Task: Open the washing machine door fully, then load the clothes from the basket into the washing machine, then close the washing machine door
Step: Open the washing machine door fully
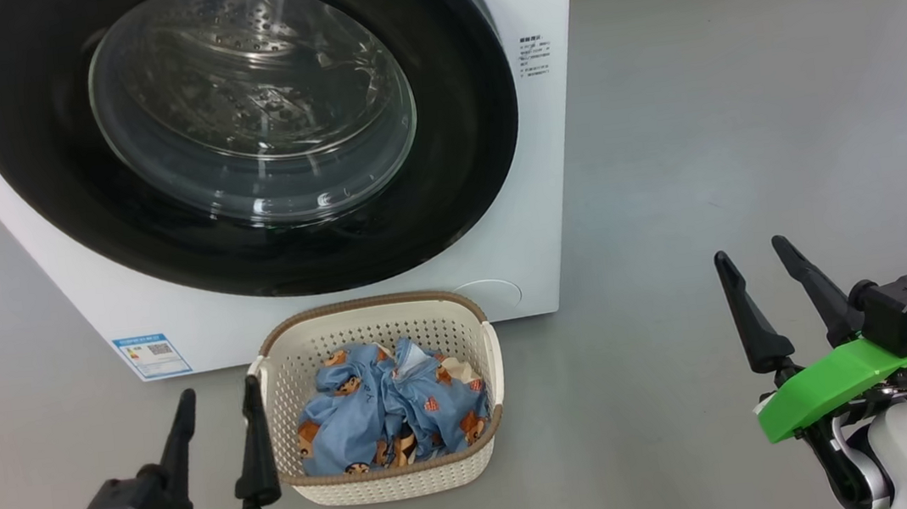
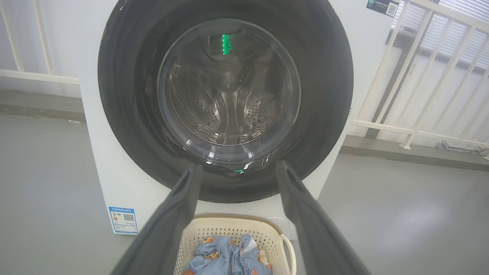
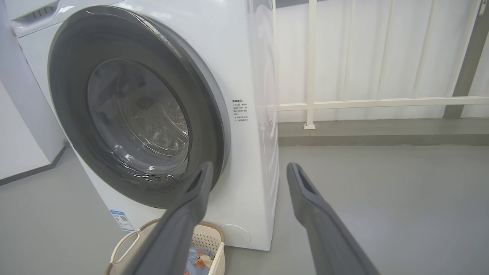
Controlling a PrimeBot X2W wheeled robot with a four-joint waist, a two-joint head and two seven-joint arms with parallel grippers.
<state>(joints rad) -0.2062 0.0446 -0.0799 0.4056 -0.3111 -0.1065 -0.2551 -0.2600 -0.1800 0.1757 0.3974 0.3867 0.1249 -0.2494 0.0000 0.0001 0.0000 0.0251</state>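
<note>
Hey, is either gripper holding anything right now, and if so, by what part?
Nothing is held. The left gripper and the right gripper are both open and empty; the clothes lie in the basket.

Smooth grey floor, matte, with a soft pale glare on it. Low grey kerb along the floor's far edge. White railing standing on the kerb, pale ribbed wall close behind. Slatted blinds beyond the railing in the left wrist view. Dark post rising beside the railing.
</note>
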